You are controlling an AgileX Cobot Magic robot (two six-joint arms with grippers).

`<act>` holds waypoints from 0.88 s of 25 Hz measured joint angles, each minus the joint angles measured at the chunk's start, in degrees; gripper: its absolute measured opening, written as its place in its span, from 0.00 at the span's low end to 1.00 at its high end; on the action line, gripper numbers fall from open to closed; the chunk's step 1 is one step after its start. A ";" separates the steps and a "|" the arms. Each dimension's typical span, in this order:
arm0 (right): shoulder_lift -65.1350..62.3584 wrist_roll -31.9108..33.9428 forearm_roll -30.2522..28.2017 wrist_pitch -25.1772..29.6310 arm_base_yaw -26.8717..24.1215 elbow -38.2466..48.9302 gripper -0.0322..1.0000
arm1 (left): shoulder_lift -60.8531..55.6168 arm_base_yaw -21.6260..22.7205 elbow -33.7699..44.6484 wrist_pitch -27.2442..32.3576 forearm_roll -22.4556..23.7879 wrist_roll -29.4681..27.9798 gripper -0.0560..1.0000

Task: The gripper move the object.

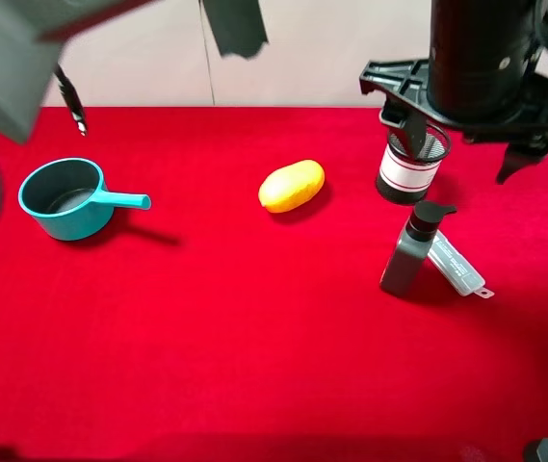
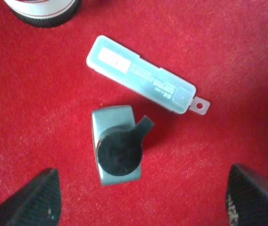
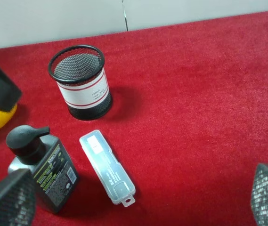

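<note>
The dark grey pump bottle (image 1: 410, 255) with a black pump top stands upright on the red cloth, right of centre. It also shows from straight above in the left wrist view (image 2: 117, 150) and at a slant in the right wrist view (image 3: 49, 174). My left gripper (image 1: 458, 164) has reached across to the right side and hangs open above the bottle. In its wrist view (image 2: 143, 202) its fingers stand wide on either side of the bottle, not touching it. My right gripper (image 3: 137, 202) is open and empty, with only its finger ends showing; I do not see it in the exterior view.
A flat translucent case (image 1: 455, 265) lies right beside the bottle. A black mesh cup (image 1: 410, 164) stands just behind it. A yellow lemon-like object (image 1: 291, 185) lies mid-table and a teal saucepan (image 1: 66, 197) at the left. Blurred grey hardware hangs at the top left.
</note>
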 joint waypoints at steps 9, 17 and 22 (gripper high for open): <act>0.00 0.00 0.29 0.00 0.00 0.00 0.70 | -4.33 0.00 -0.14 0.07 2.93 3.24 0.72; 0.00 0.00 0.36 0.00 0.00 0.00 0.70 | -8.01 0.00 -0.14 0.01 8.52 7.45 0.72; 0.00 0.00 0.48 0.00 0.00 0.00 0.70 | -9.96 0.00 0.43 0.01 11.93 10.30 0.72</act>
